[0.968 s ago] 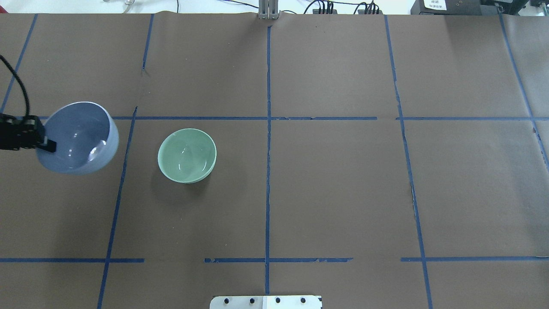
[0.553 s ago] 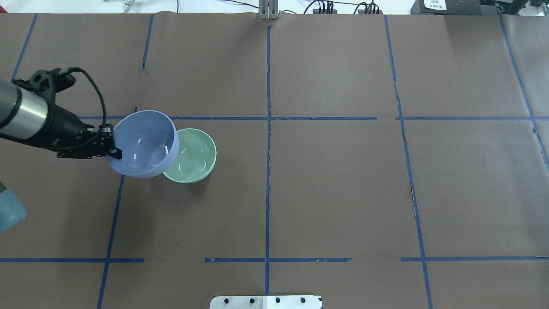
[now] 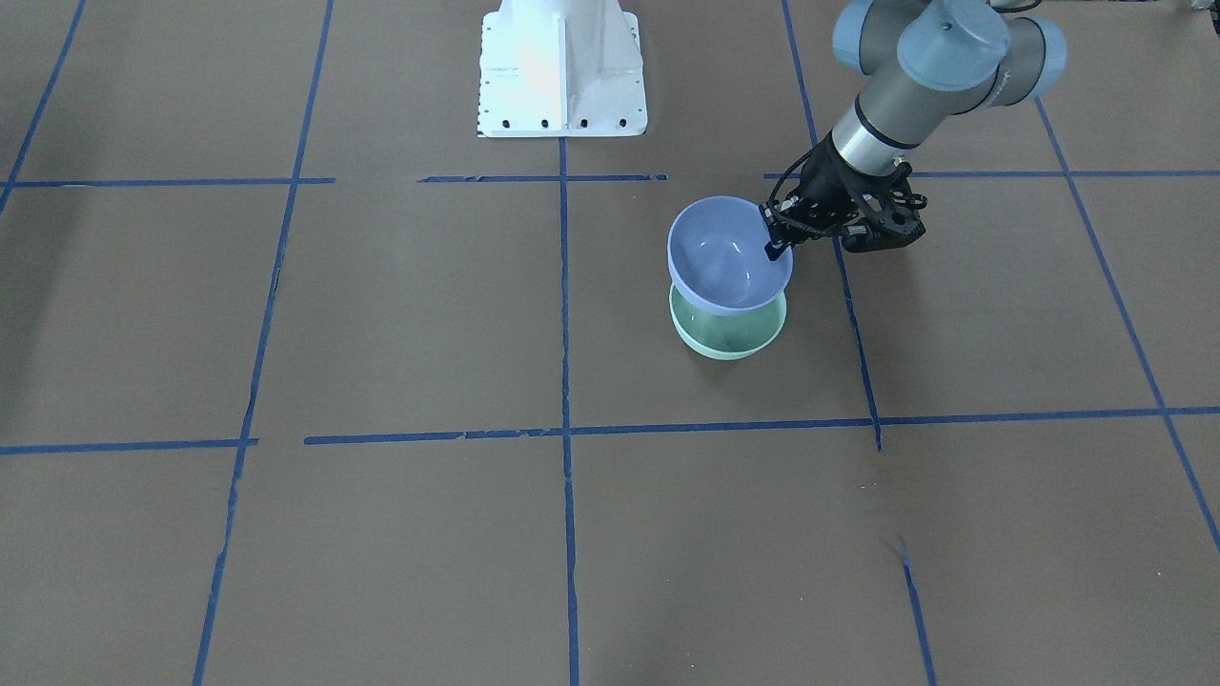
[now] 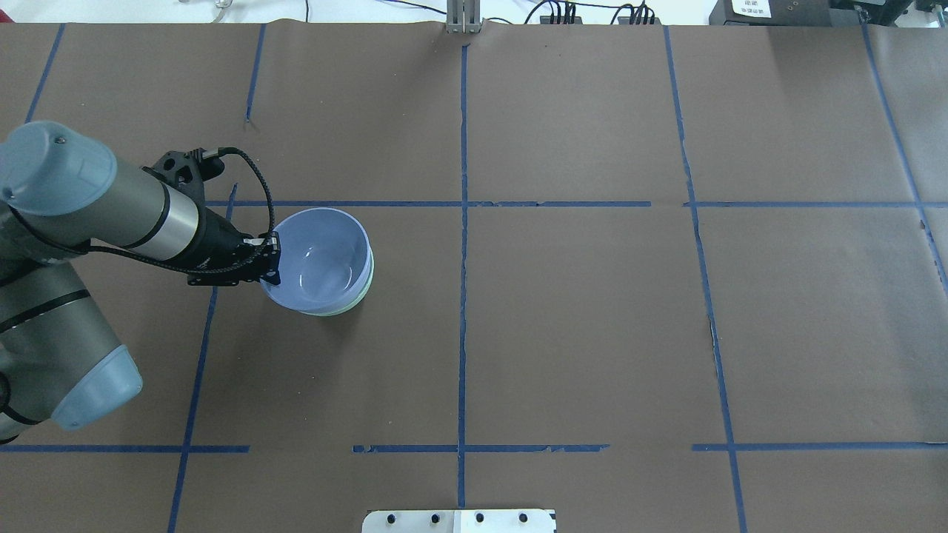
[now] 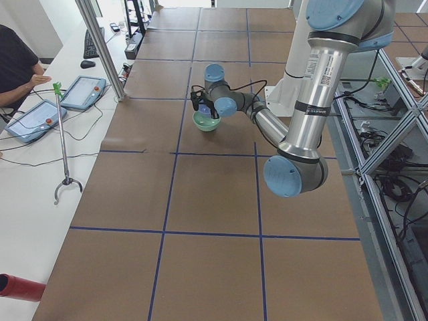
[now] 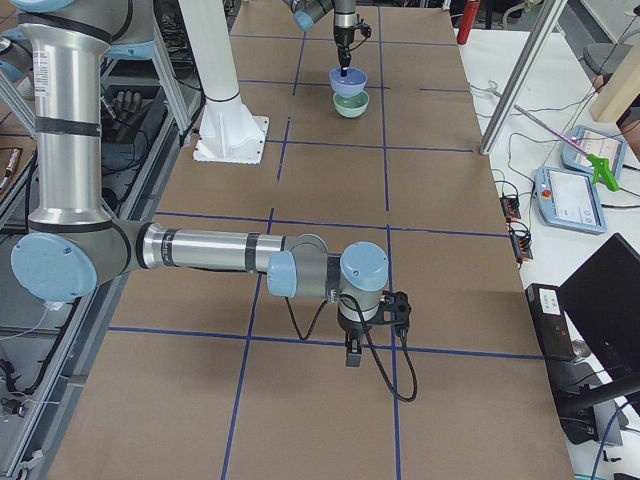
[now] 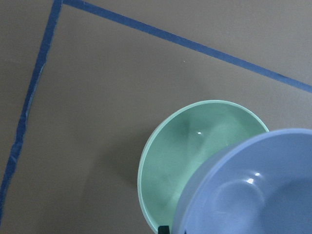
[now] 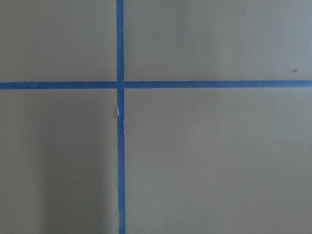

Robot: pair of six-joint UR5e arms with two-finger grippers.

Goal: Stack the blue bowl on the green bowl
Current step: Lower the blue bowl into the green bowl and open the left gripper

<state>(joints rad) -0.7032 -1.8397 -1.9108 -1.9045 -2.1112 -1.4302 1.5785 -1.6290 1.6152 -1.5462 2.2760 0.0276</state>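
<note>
The blue bowl (image 4: 318, 259) hangs over the green bowl (image 3: 729, 335), which stands on the brown table. It covers most of the green bowl from above. Only a mint sliver of the green bowl (image 4: 366, 285) shows in the overhead view. In the left wrist view the blue bowl (image 7: 253, 190) is above and offset from the green bowl (image 7: 180, 161). My left gripper (image 4: 272, 259) is shut on the blue bowl's rim on the robot's left side, and it also shows in the front-facing view (image 3: 774, 243). My right gripper (image 6: 352, 352) hangs low over bare table, far from both bowls. It is open.
The white robot base (image 3: 562, 67) stands at the table's robot-side edge. Blue tape lines (image 4: 463, 222) divide the brown table cover. A metal pole (image 5: 100, 47) and tablets (image 5: 80, 90) stand at the operators' side, where a person sits.
My left arm has carried the blue bowl rightward from the table's left edge to a spot over the green bowl, which has not moved.
</note>
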